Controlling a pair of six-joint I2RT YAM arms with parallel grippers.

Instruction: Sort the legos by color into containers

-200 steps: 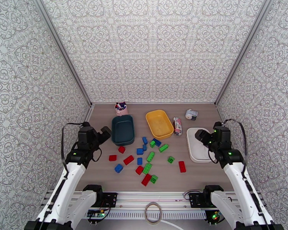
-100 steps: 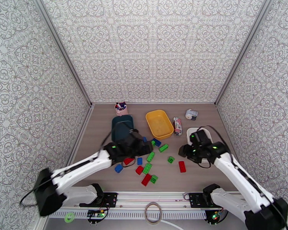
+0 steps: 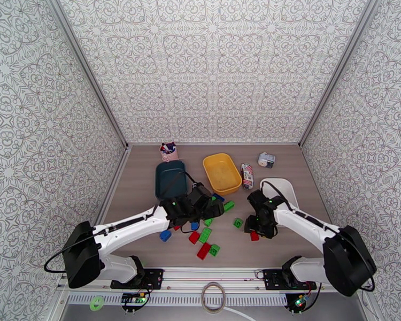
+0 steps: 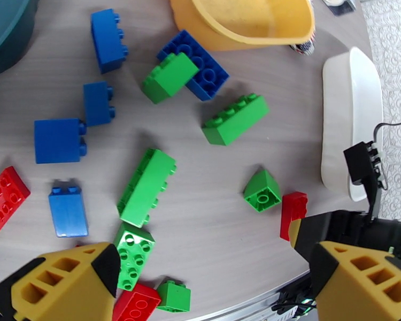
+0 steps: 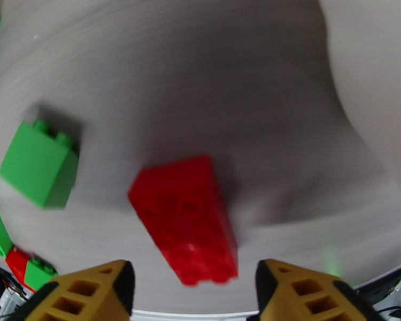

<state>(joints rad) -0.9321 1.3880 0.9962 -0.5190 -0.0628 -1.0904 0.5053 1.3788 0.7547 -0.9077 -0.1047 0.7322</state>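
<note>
Red, green and blue legos lie scattered mid-table. My left gripper (image 3: 212, 207) hovers open over the pile's far side; in the left wrist view its fingers (image 4: 67, 287) stand wide apart above a long green brick (image 4: 146, 186), blue bricks (image 4: 59, 140) and a small green brick (image 4: 262, 190). My right gripper (image 3: 256, 228) is open just above a red brick (image 3: 254, 236), which lies between its fingertips (image 5: 192, 295) as the red brick (image 5: 187, 220). The teal bin (image 3: 171, 180), the yellow bin (image 3: 222, 172) and the white bin (image 3: 284, 191) stand behind the pile.
A patterned packet (image 3: 247, 176) lies between the yellow and white bins, with a white-grey gadget (image 3: 266, 159) behind it. A pink-and-navy toy (image 3: 169, 151) sits behind the teal bin. Patterned walls close in three sides. A green brick (image 5: 37, 164) lies left of the red one.
Both arms have swung from the sides toward the pile. The left reached over the middle bricks; the right came down over the red brick on the right.
</note>
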